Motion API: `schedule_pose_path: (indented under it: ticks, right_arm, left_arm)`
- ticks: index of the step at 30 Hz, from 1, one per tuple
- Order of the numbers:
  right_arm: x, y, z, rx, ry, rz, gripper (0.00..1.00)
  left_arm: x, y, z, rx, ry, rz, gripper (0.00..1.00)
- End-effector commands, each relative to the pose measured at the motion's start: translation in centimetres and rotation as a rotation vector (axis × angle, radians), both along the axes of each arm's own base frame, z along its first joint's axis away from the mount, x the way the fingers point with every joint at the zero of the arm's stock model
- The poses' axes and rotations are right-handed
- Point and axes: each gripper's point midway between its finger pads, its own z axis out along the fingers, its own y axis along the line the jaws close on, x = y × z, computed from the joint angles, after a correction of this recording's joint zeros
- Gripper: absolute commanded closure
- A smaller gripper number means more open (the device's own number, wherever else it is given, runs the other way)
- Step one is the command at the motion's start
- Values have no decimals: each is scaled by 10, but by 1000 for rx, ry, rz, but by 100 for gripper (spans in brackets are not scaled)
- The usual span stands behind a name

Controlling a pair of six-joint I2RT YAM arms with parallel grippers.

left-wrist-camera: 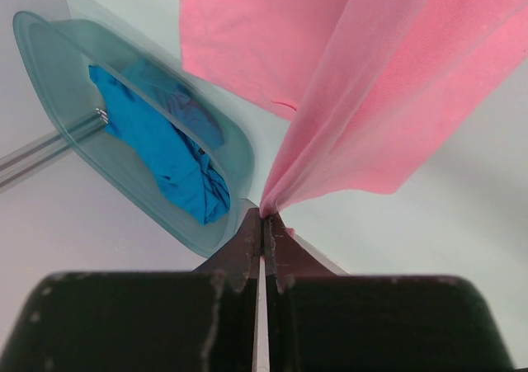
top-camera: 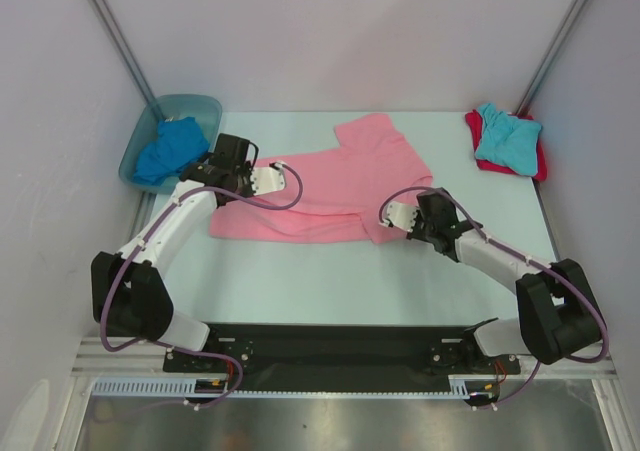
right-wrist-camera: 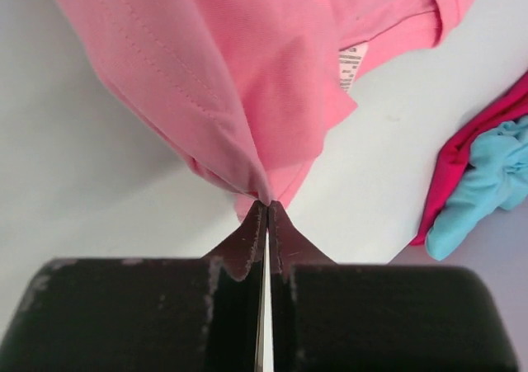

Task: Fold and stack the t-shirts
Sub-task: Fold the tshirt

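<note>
Tension matters. From above, the pink t-shirt (top-camera: 330,186) lies spread mid-way, toward the far edge of the tabletop (top-camera: 330,281). The left wrist view shows the left fingers (left-wrist-camera: 247,248) clamped on a gathered edge. The right wrist view shows the right fingers (right-wrist-camera: 285,240) pinching a stitched hem. Both arms should probably lift evenly so the fold lands flat.

The right gripper (right-wrist-camera: 266,207) pinches a bunched fold of the pink t-shirt (right-wrist-camera: 223,67) above the worktop (right-wrist-camera: 82,166); the turquoise t-shirt (right-wrist-camera: 487,182) lies on the red t-shirt (right-wrist-camera: 450,170) at its edge.
</note>
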Motion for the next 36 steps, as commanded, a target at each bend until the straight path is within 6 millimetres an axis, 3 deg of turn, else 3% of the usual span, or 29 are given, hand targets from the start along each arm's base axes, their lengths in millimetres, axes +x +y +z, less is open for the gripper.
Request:
schedule_pose_path:
  ticks: [1, 15, 36]
  right_arm:
    - [15, -3, 24, -3, -63, -10, 100]
    - [43, -29, 46, -25, -132, -77, 100]
    - [69, -54, 81, -51, -217, -123, 100]
  left_arm:
    - [9, -3, 18, -2, -49, -10, 100]
    - [-2, -2, 12, -10, -34, -23, 100]
    - [-49, 19, -9, 46, 35, -14, 100]
